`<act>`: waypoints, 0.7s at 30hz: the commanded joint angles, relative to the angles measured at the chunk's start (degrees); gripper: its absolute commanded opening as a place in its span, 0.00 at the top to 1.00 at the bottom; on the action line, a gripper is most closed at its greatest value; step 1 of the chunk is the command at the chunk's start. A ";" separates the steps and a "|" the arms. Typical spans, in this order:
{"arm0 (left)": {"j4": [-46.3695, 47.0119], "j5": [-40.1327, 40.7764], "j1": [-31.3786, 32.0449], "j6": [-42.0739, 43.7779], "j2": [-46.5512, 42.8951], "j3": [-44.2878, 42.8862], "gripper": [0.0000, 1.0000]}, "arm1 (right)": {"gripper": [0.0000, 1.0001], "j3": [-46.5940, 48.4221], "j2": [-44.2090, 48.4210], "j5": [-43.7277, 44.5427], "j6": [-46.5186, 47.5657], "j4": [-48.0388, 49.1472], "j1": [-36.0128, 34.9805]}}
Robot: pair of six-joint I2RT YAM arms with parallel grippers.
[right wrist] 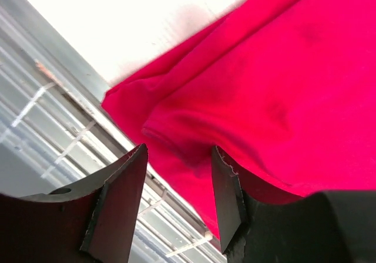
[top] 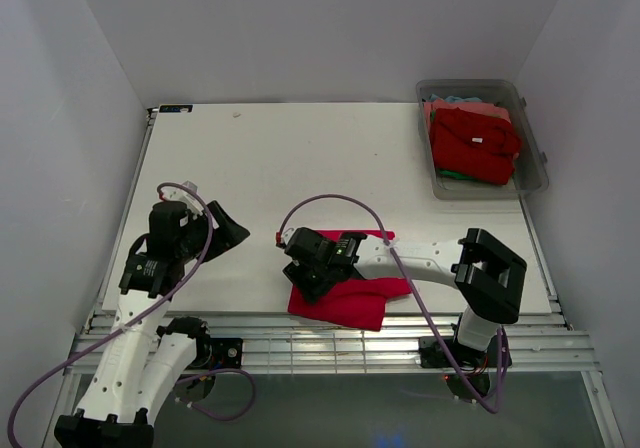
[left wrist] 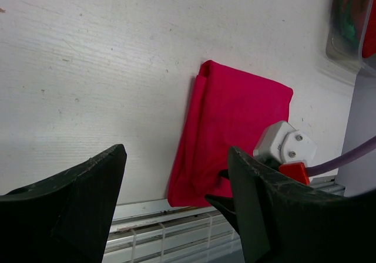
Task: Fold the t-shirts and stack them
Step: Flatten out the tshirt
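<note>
Just beneath the right pincer (right wrist: 177, 163), jaws partly open over a fold probably to tidy it, the red t-shirt (top: 350, 303) lies on the desk (top: 300, 158), while the left pincer (left wrist: 176, 157) hangs wide open, clear of it.

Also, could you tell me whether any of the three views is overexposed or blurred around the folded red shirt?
Top external view: even light, sharp, no glare on the red shirt. Left wrist view: shirt crisp, the left gripper's dark fingers soft. Right wrist view: the table blown out white, the shirt close and slightly blurred.
</note>
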State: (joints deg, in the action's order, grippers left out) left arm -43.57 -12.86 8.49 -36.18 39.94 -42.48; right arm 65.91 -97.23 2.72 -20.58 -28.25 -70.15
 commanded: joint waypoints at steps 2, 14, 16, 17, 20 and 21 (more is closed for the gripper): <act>-1.60 -0.15 0.03 -0.55 -1.71 -1.47 0.20 | 0.47 0.98 -2.08 3.60 1.24 -1.02 -0.25; -2.22 0.12 0.03 -0.47 -1.19 -2.70 0.20 | 0.92 7.36 -3.06 9.31 1.68 -5.04 -0.43; -1.96 0.64 0.03 -0.20 -0.92 -2.78 0.20 | 0.92 18.47 -2.18 13.61 3.51 -11.26 -0.43; -1.78 0.82 0.03 -0.03 -0.75 -2.78 0.20 | 0.92 22.99 -2.09 14.93 4.66 -13.04 -0.34; -0.47 0.82 0.03 0.06 -0.22 -2.70 0.20 | 0.92 46.00 -4.71 20.64 7.65 -23.58 -0.25; -0.29 0.73 0.03 0.06 0.31 -2.87 0.20 | 0.92 52.33 -7.42 23.88 8.27 -26.48 -0.34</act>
State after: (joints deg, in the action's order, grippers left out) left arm -45.60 -12.58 8.49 -36.45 39.70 -43.27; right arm 101.71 -104.55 17.34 -15.68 -47.42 -70.22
